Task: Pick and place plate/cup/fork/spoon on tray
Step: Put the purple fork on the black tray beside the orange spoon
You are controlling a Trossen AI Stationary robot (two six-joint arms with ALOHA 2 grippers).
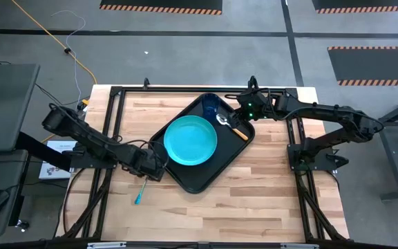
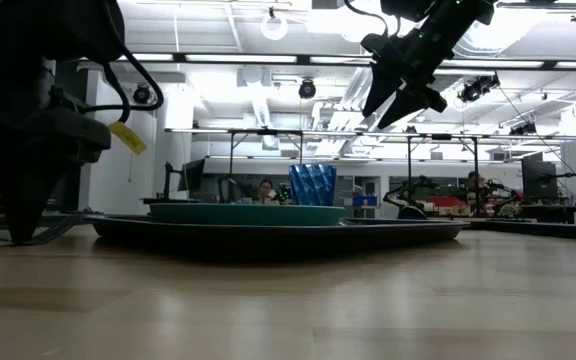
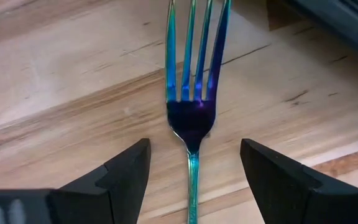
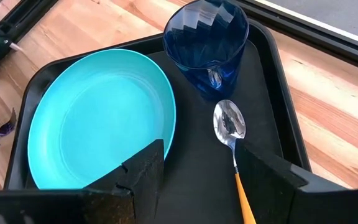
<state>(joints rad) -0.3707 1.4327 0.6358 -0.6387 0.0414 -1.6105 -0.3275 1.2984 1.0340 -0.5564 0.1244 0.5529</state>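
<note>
The blue fork point(image 3: 193, 93) lies flat on the wooden table, just off the tray's left corner, its teal handle point(image 1: 141, 190) pointing toward the near edge. My left gripper point(image 3: 194, 168) is open and low over it, one finger on each side of the fork's neck, touching nothing; it also shows in the high view point(image 1: 150, 171). The black tray point(image 1: 206, 185) holds the turquoise plate point(image 1: 191, 140), the dark-blue cup point(image 1: 210, 105) and the orange-handled spoon point(image 1: 232, 126). My right gripper point(image 4: 197, 168) is open and empty, raised above the tray's far right part point(image 2: 403, 95).
The tray sits turned at an angle in the middle of the table. Bare wood lies along the near edge and to the right of the tray. Black frame rails point(image 1: 112, 104) border the table on the left, right and far sides.
</note>
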